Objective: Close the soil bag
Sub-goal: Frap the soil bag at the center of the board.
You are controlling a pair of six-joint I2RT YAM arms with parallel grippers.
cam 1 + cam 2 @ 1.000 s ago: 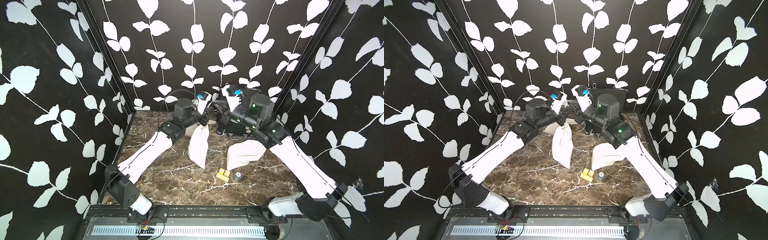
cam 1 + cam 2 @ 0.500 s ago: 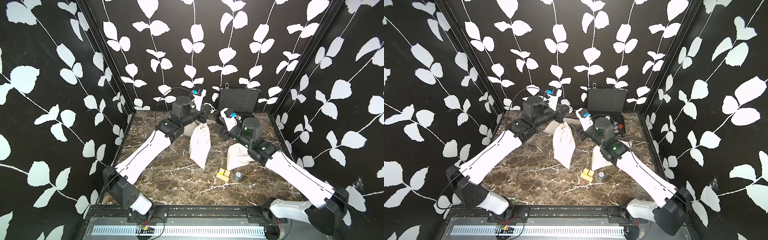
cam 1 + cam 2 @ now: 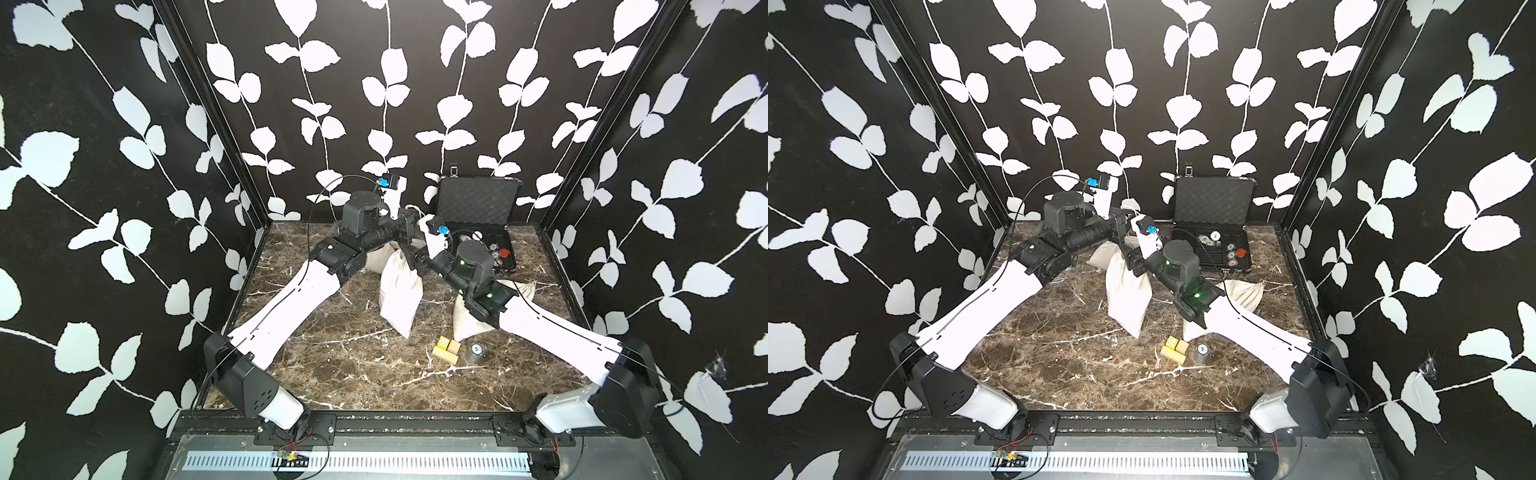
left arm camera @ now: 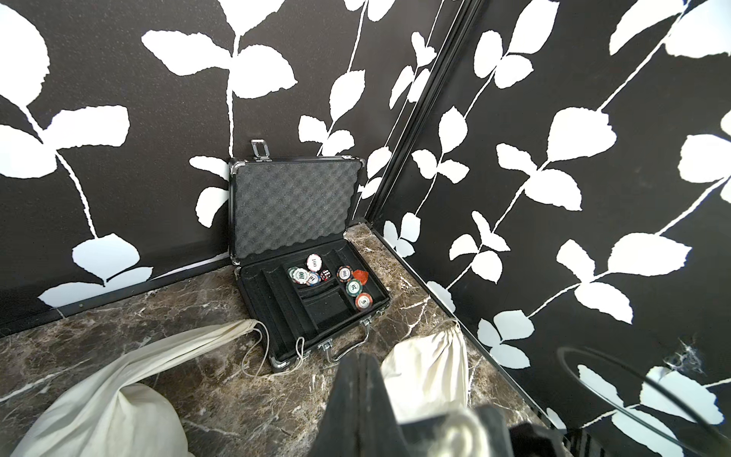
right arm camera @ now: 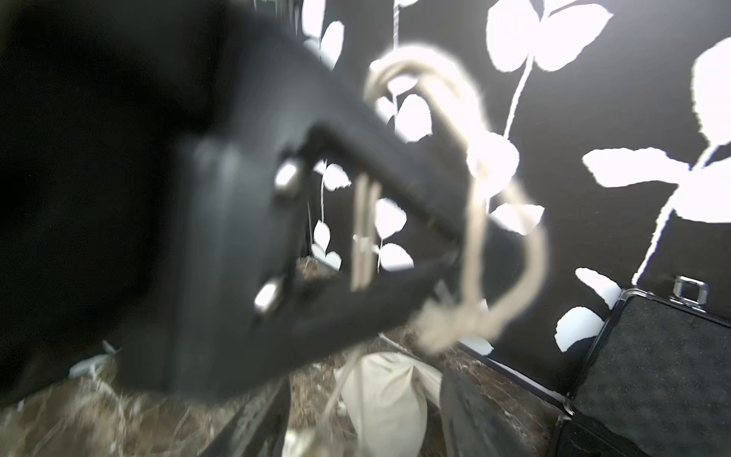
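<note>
From high in front, looking down over the whole worktop [image 3: 340, 374] in both top views; from each wrist, low, toward the case [image 4: 292, 221].

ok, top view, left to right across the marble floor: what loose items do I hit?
soil bag → wooden blocks → small round container. Left out: the second bag and the open case, since both span the same stretch as the blocks and the container.

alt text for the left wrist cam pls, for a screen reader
An open black case holding poker chips sits against the leaf-patterned wall on a marble floor. Two cream bags lie before it, and the shut left gripper pokes in with a blurred drawstring beside it.
</note>
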